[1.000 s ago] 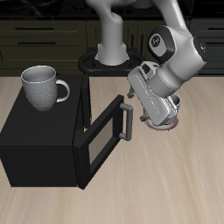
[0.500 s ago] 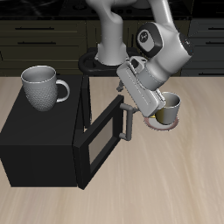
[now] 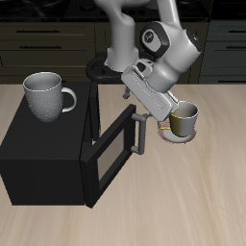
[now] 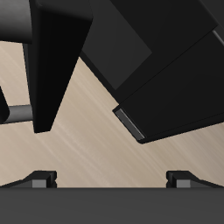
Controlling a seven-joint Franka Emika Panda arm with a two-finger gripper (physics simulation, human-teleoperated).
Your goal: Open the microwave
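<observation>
Gripper (image 3: pixel 131 84) hung to the right of the microwave (image 3: pixel 58 154), clear of its grey handle (image 3: pixel 139 133), fingers spread and holding nothing. And the door (image 3: pixel 110 157) stood swung only partly out from the box, so the opening wasn't done; swinging it wider still remained. No readable writing showed anywhere.

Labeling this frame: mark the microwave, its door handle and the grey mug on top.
microwave (image 3: pixel 43 159), exterior view, top panel of the body.
door handle (image 3: pixel 140 135), exterior view, middle of the grey bar.
grey mug (image 3: pixel 44 96), exterior view, outer wall of the cup.
</observation>
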